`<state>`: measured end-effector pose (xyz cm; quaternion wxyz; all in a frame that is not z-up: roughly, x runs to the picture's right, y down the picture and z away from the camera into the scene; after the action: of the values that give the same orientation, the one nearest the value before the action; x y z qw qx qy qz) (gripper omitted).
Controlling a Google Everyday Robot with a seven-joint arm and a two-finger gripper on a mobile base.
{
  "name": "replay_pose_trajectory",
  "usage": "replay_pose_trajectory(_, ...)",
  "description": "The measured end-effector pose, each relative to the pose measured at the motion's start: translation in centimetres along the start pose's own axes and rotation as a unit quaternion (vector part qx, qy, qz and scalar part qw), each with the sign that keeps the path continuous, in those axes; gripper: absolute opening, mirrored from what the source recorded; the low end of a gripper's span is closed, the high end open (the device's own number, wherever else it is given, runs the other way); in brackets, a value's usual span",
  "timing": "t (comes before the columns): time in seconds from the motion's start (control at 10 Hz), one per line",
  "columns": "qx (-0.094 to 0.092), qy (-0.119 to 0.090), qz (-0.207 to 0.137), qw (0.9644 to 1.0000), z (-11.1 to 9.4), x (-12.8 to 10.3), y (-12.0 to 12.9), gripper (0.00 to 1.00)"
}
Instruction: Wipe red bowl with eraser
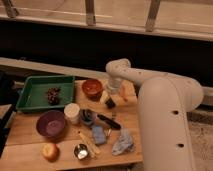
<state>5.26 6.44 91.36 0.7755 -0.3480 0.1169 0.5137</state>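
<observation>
The red bowl [92, 88] stands upright at the back middle of the wooden table [20, 131]. The eraser [110, 103], a small dark block with a paler face, is just right of the bowl, close to the table top. My gripper [108, 99] comes down from the white arm and is right at the eraser, a short way right of the bowl's rim. The gripper's end partly hides the eraser, so I cannot tell whether the eraser is held or lies on the table.
A green tray [31, 101] holding a dark cone sits at the back left. In front are a purple bowl [50, 124], a white cup [72, 113], a black-handled tool [107, 120], a blue sponge [98, 134], a grey cloth [122, 142], a small metal cup [81, 150] and an apple [50, 151].
</observation>
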Motion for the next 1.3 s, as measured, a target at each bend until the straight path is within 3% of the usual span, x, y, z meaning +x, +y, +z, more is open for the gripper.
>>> replay_pose_trajectory(0.3, -0.013, 0.007, -0.003, 0.9999, 1.9, -0.2, 0.3, 0.80)
replay_pose_trajectory(0.7, 0.022, 0.025, -0.024, 0.9992, 3.4, -0.3, 0.6, 0.78)
replay_pose_trajectory(0.8, 0.030, 0.024, -0.026, 0.9989, 3.5, -0.3, 0.6, 0.71)
replay_pose_trajectory(1.0, 0.042, 0.021, -0.027, 0.9985, 3.5, -0.3, 0.4, 0.49)
replay_pose_trajectory(1.3, 0.049, 0.017, -0.016, 0.9985, 3.1, 0.0, -0.6, 0.19)
